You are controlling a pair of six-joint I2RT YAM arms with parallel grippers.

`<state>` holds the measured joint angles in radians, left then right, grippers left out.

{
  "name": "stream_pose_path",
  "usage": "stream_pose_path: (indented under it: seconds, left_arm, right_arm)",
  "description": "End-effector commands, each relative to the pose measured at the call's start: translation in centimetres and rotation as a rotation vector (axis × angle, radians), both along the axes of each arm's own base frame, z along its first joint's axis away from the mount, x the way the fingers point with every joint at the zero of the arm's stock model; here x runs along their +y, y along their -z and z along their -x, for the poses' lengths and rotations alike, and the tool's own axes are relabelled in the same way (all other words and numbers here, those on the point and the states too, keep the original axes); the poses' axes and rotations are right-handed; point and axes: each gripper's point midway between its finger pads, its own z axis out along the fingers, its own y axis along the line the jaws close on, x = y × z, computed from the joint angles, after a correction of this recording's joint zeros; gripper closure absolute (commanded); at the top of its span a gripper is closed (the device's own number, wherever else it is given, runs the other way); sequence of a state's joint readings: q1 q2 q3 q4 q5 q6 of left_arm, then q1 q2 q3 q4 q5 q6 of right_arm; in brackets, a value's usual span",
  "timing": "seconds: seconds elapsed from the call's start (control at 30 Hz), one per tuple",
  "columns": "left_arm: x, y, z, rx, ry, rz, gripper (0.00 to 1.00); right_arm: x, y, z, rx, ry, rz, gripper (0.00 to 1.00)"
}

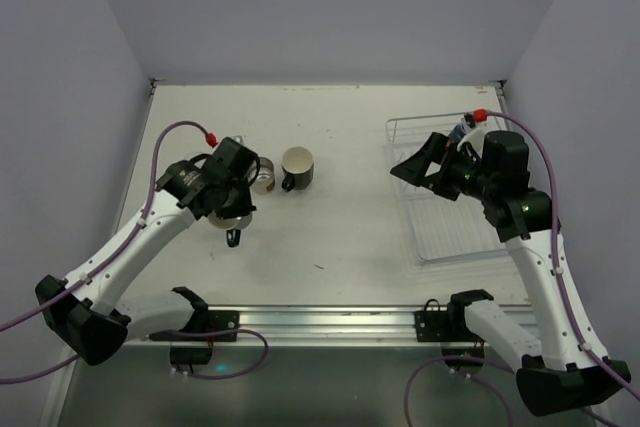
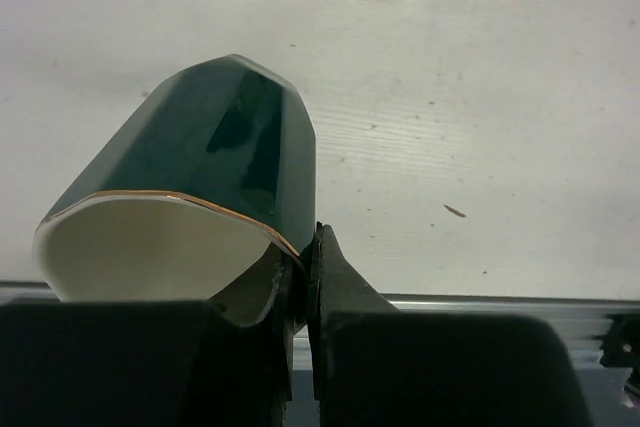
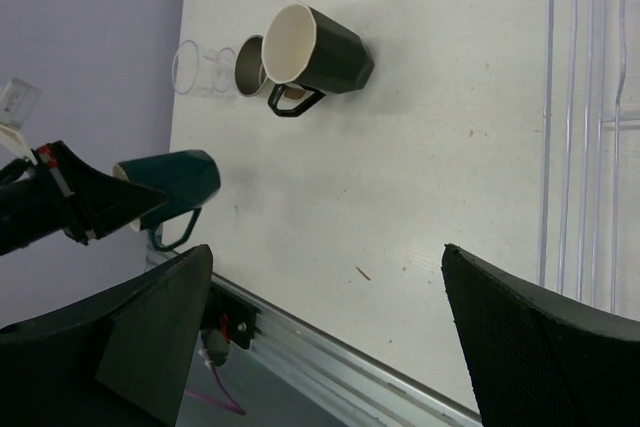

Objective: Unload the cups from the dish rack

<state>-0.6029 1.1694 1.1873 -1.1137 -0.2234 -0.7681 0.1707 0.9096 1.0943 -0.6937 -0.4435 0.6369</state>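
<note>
1. Left gripper [image 2: 312, 247] is clamped on the rim of the teal mug [image 2: 220, 147], holding it tilted above the table [image 1: 350, 237], well left of the rack [image 1: 400, 129].
2. Right gripper [image 1: 418, 171] hangs fully spread and empty over the rack.
3. Dark mug [image 1: 297, 167], cup [image 3: 250, 67] and glass [image 3: 195, 67] stand grouped on the table, probably the unloading spot.
4. What looks like a blue cup shows in the rack.

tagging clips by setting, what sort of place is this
Probably a robotics lab test cell, not a kitchen: a white table boxed in by plain walls, two robot arms mounted at its near edge, and a wire dish rack plus a few mugs as props.
</note>
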Motion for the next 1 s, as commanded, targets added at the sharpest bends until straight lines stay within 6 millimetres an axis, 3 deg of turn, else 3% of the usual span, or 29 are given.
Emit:
stream_pose_path:
  seconds: [0.0, 0.23, 0.33, 0.7, 0.97]
  left_arm:
    - [4.9, -2.1, -0.8, -0.037, -0.189, -0.143, 1.00]
    - [11.1, -0.2, -3.0, 0.004, -0.356, -0.158, 1.00]
    - [12.3, 0.5, -4.0, -0.010, -0.394, -0.129, 1.00]
    - [12.6, 3.0, -6.1, 0.055, -0.369, -0.060, 1.00]
    - [12.6, 5.2, -6.3, 0.091, -0.351, 0.002, 1.00]
  right_arm:
    - [0.2, -0.1, 0.7, -0.053, -0.041, 0.019, 0.01]
    - [1.1, 1.1, 1.7, -0.047, -0.115, 0.032, 0.01]
    - [1.5, 1.5, 2.1, -0.054, -0.141, 0.025, 0.01]
    - [1.8, 1.4, 2.3, -0.069, -0.156, 0.045, 0.01]
    - [1.6, 1.6, 2.2, -0.066, -0.149, 0.056, 0.01]
